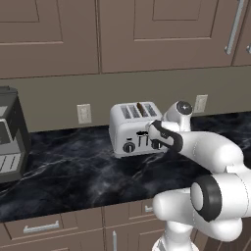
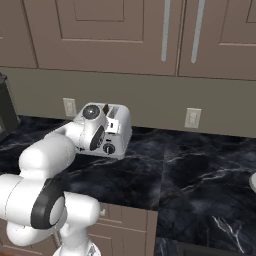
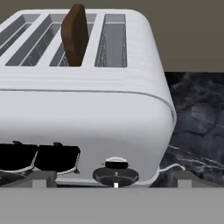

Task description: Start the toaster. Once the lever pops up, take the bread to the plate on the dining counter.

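We count one toaster (image 1: 133, 128) with four slots and one slice of bread (image 3: 75, 35) standing in it. We see two black knobs on its front, two wall outlets (image 1: 84, 113) behind, and one dark appliance (image 1: 11, 132).

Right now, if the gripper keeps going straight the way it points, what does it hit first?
Most likely the front face of the toaster, low down near the black sliders and the knob. Depth is unclear.
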